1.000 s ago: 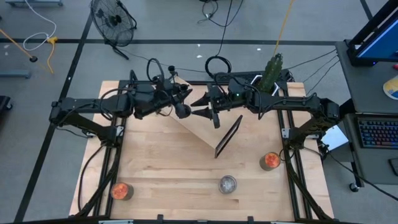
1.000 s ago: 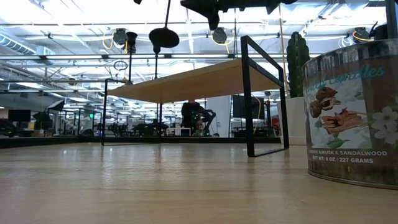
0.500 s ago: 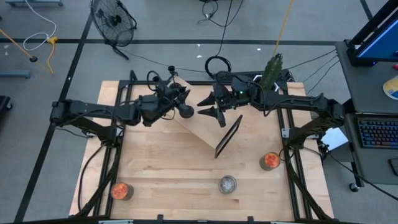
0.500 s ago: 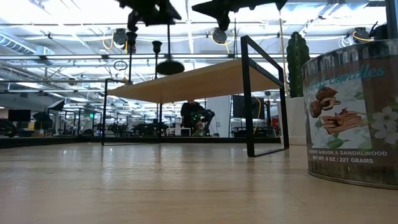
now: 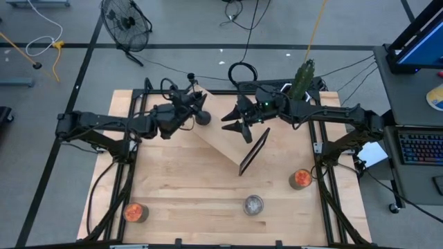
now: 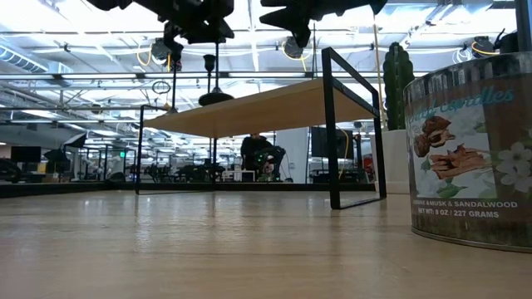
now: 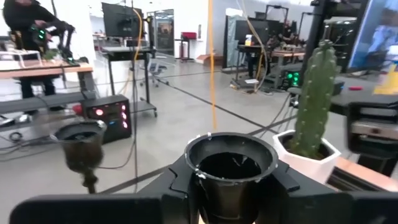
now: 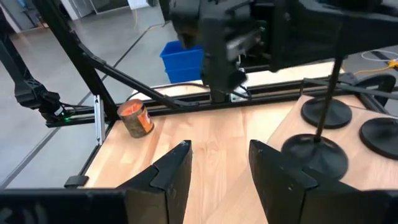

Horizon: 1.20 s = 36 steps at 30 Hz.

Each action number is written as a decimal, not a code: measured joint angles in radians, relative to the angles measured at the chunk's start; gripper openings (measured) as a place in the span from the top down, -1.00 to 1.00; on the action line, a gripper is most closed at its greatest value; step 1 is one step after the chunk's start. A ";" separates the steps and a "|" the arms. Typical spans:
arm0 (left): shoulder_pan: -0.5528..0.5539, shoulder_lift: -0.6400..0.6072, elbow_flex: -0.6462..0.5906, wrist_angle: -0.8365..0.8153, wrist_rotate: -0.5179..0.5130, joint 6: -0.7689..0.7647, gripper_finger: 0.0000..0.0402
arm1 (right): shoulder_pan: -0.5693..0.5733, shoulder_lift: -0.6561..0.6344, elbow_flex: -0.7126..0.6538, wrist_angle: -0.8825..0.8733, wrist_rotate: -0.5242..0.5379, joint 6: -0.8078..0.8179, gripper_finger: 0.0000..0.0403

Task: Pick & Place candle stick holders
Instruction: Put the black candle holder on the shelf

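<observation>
My left gripper [image 5: 194,112] is shut on a black candle stick holder [image 5: 203,118] over the far left part of a wooden shelf [image 5: 228,142]. Its round base [image 8: 314,152] is at the shelf top; whether it rests there, I cannot tell. Two more black holders' bases [image 8: 324,112] [image 8: 379,134] stand on the shelf beside it. My right gripper [image 5: 239,124] is open and empty, just right of the held holder. Two orange cups [image 5: 136,211] [image 5: 300,178] and a silvery cup [image 5: 254,205] stand on the table near its front edge. My left gripper pinches the holder's cup [image 7: 230,158], at the top of its stem, between its two fingers. The fingers come about level from the table's left. The holder hangs upright, its stem [image 6: 218,71] straight down below the fingers.
A white pot with a green cactus [image 5: 302,79] stands at the far right of the table. The shelf has a black metal frame [image 5: 255,152] and stands slantwise mid-table. Bare wood lies between the shelf and the cups at the front.
My left gripper has gone down and a little toward the table's far edge with the black holder. The holder stays upright, and its base has dropped from well above the shelf down to the shelf top.
</observation>
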 joint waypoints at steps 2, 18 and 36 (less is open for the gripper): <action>0.012 0.000 0.000 0.000 -0.005 0.003 0.45 | 0.000 -0.001 0.000 0.000 0.000 0.000 0.23; 0.086 0.007 0.000 -0.102 0.008 -0.008 0.44 | 0.000 0.000 0.000 0.000 0.000 0.007 0.23; 0.102 0.008 0.000 -0.116 0.008 0.004 0.38 | 0.001 0.000 0.000 0.000 0.000 0.008 0.23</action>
